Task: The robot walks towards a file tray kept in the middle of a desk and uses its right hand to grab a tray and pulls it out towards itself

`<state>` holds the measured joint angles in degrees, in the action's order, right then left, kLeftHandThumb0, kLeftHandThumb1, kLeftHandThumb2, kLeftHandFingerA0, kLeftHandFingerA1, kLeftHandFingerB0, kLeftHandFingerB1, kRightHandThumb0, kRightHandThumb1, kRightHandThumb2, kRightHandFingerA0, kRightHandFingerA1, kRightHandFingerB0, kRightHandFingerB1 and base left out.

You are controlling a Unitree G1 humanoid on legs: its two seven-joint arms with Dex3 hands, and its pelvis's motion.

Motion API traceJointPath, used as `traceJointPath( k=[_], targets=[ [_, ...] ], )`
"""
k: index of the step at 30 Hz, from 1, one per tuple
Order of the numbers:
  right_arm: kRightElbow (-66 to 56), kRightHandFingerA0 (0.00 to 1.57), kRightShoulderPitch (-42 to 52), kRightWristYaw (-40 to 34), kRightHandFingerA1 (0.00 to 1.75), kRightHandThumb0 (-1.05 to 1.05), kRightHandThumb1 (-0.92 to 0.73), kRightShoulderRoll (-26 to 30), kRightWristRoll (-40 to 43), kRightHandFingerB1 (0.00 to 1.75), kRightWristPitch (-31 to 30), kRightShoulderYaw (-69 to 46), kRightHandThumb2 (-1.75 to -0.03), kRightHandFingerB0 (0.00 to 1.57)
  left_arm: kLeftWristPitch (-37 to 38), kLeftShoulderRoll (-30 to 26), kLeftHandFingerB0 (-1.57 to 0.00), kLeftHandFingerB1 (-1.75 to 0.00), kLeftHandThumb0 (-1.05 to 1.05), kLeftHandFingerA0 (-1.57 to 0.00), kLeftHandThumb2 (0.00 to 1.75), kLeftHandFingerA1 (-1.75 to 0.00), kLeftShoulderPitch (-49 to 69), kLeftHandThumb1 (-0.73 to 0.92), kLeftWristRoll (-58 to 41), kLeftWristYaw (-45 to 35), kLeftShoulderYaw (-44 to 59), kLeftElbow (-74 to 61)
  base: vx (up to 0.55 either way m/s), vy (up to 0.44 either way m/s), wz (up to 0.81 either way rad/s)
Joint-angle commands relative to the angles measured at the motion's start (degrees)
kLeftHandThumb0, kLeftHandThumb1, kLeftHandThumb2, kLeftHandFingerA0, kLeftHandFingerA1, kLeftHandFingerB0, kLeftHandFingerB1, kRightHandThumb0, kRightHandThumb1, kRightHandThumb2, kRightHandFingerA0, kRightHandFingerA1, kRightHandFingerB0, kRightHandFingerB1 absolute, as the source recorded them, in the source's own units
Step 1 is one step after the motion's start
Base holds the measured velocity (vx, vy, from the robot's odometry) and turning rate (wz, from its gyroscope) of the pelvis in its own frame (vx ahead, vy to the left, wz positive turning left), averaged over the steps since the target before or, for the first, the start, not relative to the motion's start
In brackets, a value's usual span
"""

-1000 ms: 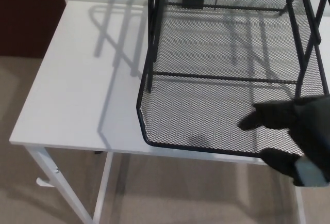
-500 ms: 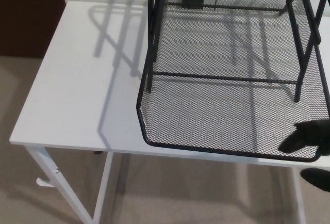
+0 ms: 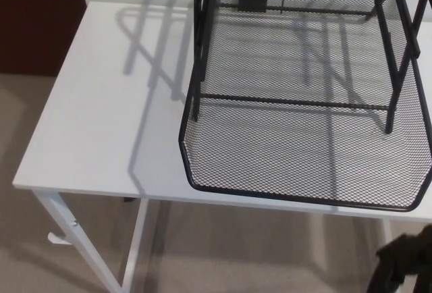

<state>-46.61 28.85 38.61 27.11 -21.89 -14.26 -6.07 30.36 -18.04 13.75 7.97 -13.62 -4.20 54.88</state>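
Head view: tray [image 3: 304, 151] front edge faces camera.

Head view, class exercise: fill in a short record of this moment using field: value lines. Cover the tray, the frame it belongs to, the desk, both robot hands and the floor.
tray: black mesh tray, pulled out from the frame, front rim at the desk's near edge
frame: black file tray frame, uprights standing on the desk behind the tray's front
desk: white desk with white legs
right hand: right hand below the desk edge at bottom right, off the tray; fingers unclear
left hand: not in view
floor: beige carpet
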Motion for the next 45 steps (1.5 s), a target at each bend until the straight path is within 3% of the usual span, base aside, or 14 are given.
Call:
traceJointPath(
  k=[1, 3, 4, 7, 8, 13, 17, 18, 19, 26, 29, 39, 40, 45],
  targets=[
    [16.3, 1.29, 10.9, 45.6, 0.72, -0.50, -0.26, -4.4, 66.2, 0.65, -5.4, -12.4, -0.56, 1.07, -1.3, -3.7, -0.37, -0.50, -0.65, -0.58, 0.53, -0.41, -0.9, 0.34, 0.0, -2.4, 0.5, 0.5, 0.00, 0.000, 0.00],
    [22.2, 1.17, 8.3, 38.6, 0.94, -0.39, -0.26, -5.1, 56.5, 0.84, -7.4, -12.5, -0.79, 0.98, -1.6, -4.3, -0.38, -0.48, -0.60, -0.57, 0.52, -0.40, -1.1, 0.35, 0.0, -2.3, 0.7, 0.6, 0.00, 0.000, 0.00],
    [22.5, 1.16, 7.9, 33.9, 0.77, -0.33, -0.47, -5.2, 52.6, 0.71, -11.0, -12.5, -0.57, 0.94, -2.1, -4.2, -0.38, -0.49, -0.64, -0.57, 0.53, -0.41, -1.0, 0.34, -0.4, -2.8, 0.9, 0.3, 0.00, 0.000, 0.00],
    [24.2, 0.66, 4.3, 15.8, 0.73, -0.40, -0.43, -10.6, 37.9, 0.64, -18.2, -11.7, -0.83, 0.50, -2.0, -3.9, -0.37, -0.48, -0.63, -0.59, 0.53, -0.41, -0.3, 0.36, -0.5, -3.0, 0.8, -0.2, 0.00, 0.000, 0.00],
    [27.5, 0.56, 1.5, 8.8, 0.62, -0.33, -0.60, -14.4, 32.9, 0.54, -17.9, -11.0, -0.58, 0.47, -2.0, -3.9, -0.37, -0.48, -0.64, -0.58, 0.54, -0.41, -0.3, 0.35, -0.4, -2.8, 0.8, -0.2, 0.00, 0.000, 0.00],
    [50.1, 0.35, -11.5, -9.0, 0.58, -0.21, -0.64, -23.6, 23.2, 0.62, -13.0, -12.1, -0.59, 0.54, -3.5, -3.6, -0.35, -0.49, -0.64, -0.50, 0.53, -0.41, -2.1, 0.35, -2.4, -3.1, 2.7, 1.6, 0.00, 0.000, 0.00],
    [69.8, 0.13, -19.4, -16.9, 0.45, -0.31, -0.70, -24.9, 22.6, 0.41, -5.8, -15.9, -0.67, 0.14, -4.6, -3.2, -0.31, -0.56, -0.69, -0.50, 0.77, -0.53, -5.3, 0.29, -5.6, -5.0, 5.6, 5.3, 0.00, 0.000, 0.00],
    [73.7, 0.06, -20.9, -17.2, 0.54, -0.23, -0.74, -25.3, 24.8, 0.52, -4.9, -18.4, -1.13, 0.04, -5.6, -3.4, -0.33, -0.51, -0.66, -0.51, 0.52, -0.43, -5.6, 0.37, -6.7, -5.9, 6.4, 4.9, 0.00, 0.000, 0.00],
    [76.4, 0.03, -21.7, -17.1, 0.35, -0.46, -0.66, -24.9, 25.2, 0.31, -3.8, -18.9, -0.76, 0.03, -6.7, -3.7, -0.32, -0.50, -0.67, -0.47, 0.53, -0.40, -5.8, 0.38, -7.5, -6.4, 7.0, 4.3, 0.00, 0.000, 0.00],
    [89.2, 0.00, -25.2, -18.5, 0.24, -0.52, -0.64, -21.2, 23.9, 0.18, -3.4, -20.8, -0.81, 0.00, -9.5, -5.3, -0.28, -0.52, -0.63, -0.38, 0.76, -0.51, -10.3, 0.29, -7.2, -4.4, 9.0, 9.2, 0.00, 0.000, 0.00],
    [91.1, 0.00, -24.9, -17.6, 0.23, -0.53, -0.65, -19.9, 22.4, 0.16, -2.5, -19.7, -0.81, 0.00, -10.0, -5.4, -0.33, -0.44, -0.60, -0.45, 0.53, -0.39, -10.8, 0.39, -6.4, -3.4, 8.9, 9.4, 0.00, 0.000, 0.00],
    [97.8, 0.00, -25.9, -16.7, 0.26, -0.42, -0.76, -18.0, 21.8, 0.20, 1.1, -19.6, -0.62, 0.00, -9.9, -4.4, -0.27, -0.55, -0.63, -0.35, 0.77, -0.50, -11.4, 0.30, -5.2, -2.6, 9.3, 10.0, 0.00, 0.000, 0.00],
    [98.2, 0.00, -26.0, -16.6, 0.26, -0.42, -0.76, -17.9, 21.7, 0.23, 1.4, -19.5, -0.62, 0.00, -9.9, -4.4, -0.30, -0.48, -0.62, -0.42, 0.54, -0.38, -11.5, 0.42, -5.0, -2.3, 9.3, 10.1, 0.00, 0.000, 0.00],
    [100.9, 0.00, -27.0, -16.1, 0.25, -0.47, -0.66, -17.5, 21.7, 0.22, 3.0, -19.6, -0.82, 0.00, -10.6, -4.4, -0.30, -0.48, -0.60, -0.40, 0.54, -0.37, -12.3, 0.43, -4.2, -1.9, 9.6, 10.9, 0.00, 0.000, 0.00]
  ],
)
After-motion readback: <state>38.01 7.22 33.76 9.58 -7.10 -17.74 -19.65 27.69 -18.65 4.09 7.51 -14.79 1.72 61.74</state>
